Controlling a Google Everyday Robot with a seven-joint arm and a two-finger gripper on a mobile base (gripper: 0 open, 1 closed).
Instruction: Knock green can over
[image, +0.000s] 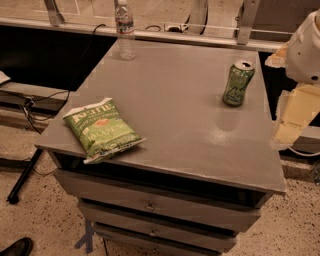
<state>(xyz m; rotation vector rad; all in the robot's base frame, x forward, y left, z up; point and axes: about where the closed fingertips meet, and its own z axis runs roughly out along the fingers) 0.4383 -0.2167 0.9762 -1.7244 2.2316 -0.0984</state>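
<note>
Expect a missed or glancing sweep as the main fault from here. Locate the green can upright on the table, to the left of the gripper and a little beyond it, clearly apart, with bare tabletop between. Locate the gripper itself off the table's side edge, below the white arm housing. Judge a pass set too low as likely to strike the table edge just beside the gripper. Judge a pass set too high as likely to clip only the silver rim or to clear the can altogether. Treat a slow push low on the can body as a further risk, with sliding across the smooth top more probable than tipping. Allow also for rolling once down, with possible travel off the edge nearest the gripper, given the short run of tabletop on that side. Disregard the chip bag and the water bottle, both far to the left of the gripper, well beyond the can and outside any likely sweep. Record the gripper as fully open. Record nothing seen in its hold and no contact with the can; treat contact with the table edge as undetermined.
</note>
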